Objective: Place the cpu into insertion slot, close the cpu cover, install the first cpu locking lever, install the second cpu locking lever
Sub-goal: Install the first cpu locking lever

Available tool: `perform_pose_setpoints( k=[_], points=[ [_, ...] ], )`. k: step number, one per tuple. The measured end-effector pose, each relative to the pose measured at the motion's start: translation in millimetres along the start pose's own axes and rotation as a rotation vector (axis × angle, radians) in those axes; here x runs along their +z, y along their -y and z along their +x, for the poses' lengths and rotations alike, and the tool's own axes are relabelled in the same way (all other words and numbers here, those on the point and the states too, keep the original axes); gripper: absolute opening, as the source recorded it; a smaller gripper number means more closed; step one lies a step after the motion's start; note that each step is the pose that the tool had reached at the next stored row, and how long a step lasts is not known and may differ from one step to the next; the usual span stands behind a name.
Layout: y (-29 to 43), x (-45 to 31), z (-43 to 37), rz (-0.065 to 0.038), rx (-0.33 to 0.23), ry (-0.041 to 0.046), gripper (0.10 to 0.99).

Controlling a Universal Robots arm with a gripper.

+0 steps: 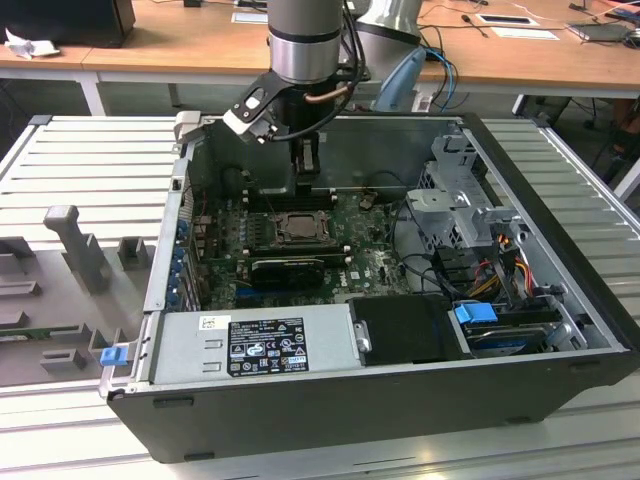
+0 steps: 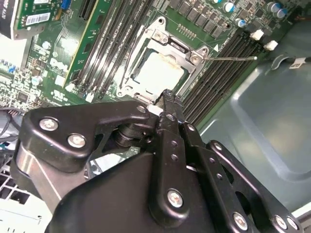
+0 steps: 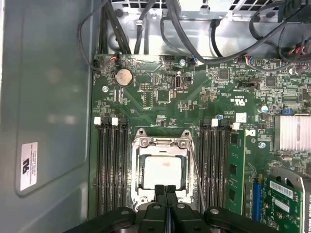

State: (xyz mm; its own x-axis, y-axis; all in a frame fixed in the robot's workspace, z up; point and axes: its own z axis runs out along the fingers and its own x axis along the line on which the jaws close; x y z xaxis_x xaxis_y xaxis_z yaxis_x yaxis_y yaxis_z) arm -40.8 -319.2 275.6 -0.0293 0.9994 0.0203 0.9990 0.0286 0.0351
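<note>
The cpu [image 3: 164, 172] [image 2: 158, 73] lies flat inside the insertion slot [image 1: 297, 228] on the green motherboard. Over it, the silvery cpu cover [image 3: 162, 142] [image 2: 181, 47] is down, and the chip's pale top shows through the window. A thin metal locking lever [image 3: 195, 171] [image 2: 234, 58] runs along one side of the socket, its free end standing out over the memory slots. My gripper [image 3: 166, 190] [image 2: 165, 97] [image 1: 307, 165] is shut with nothing between its fingers, the tips just above the socket's edge.
The board sits in an open black computer case [image 1: 560, 330] on a slatted metal table. Memory slots [image 3: 111, 165] flank the socket. Cables [image 3: 146, 24] hang at the case wall. A power supply [image 1: 255, 340] and a drive cage [image 1: 460, 200] stand around the board.
</note>
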Motion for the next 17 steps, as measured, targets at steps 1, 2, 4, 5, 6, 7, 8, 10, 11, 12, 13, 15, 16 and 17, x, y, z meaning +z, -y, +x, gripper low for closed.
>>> perform_pose_setpoints(
  k=[1,2,4,5,6,7,8,10,11,12,13,15,16,17],
  points=[
    [0.0,-0.1,0.0,0.001,-0.028,-0.0003,0.106],
    [0.0,-0.1,0.0,0.001,-0.061,-0.0012,0.106],
    [0.3,-0.1,-0.2,0.002,-0.109,-0.0021,0.106],
    [0.3,-0.1,-0.2,0.003,-0.123,-0.0025,0.106],
    [0.4,0.0,-0.1,0.003,-0.142,-0.003,0.106],
    [0.5,0.2,-0.2,0.004,-0.175,-0.0043,0.106],
    [0.5,0.4,-0.2,0.004,-0.187,-0.0047,0.106],
    [0.7,0.7,-0.2,0.004,-0.203,-0.0054,0.106],
    [0.8,0.7,-0.2,0.005,-0.213,-0.0057,0.106],
    [0.8,0.8,-0.1,0.005,-0.224,-0.0061,0.106],
    [0.8,0.9,-0.1,0.005,-0.246,-0.0069,0.106],
    [0.8,0.9,-0.1,0.006,-0.288,-0.0085,0.106],
    [0.8,0.9,-0.2,0.006,-0.305,-0.009,0.106],
    [0.8,0.9,-0.1,0.007,-0.321,-0.0096,0.106]
  ],
)
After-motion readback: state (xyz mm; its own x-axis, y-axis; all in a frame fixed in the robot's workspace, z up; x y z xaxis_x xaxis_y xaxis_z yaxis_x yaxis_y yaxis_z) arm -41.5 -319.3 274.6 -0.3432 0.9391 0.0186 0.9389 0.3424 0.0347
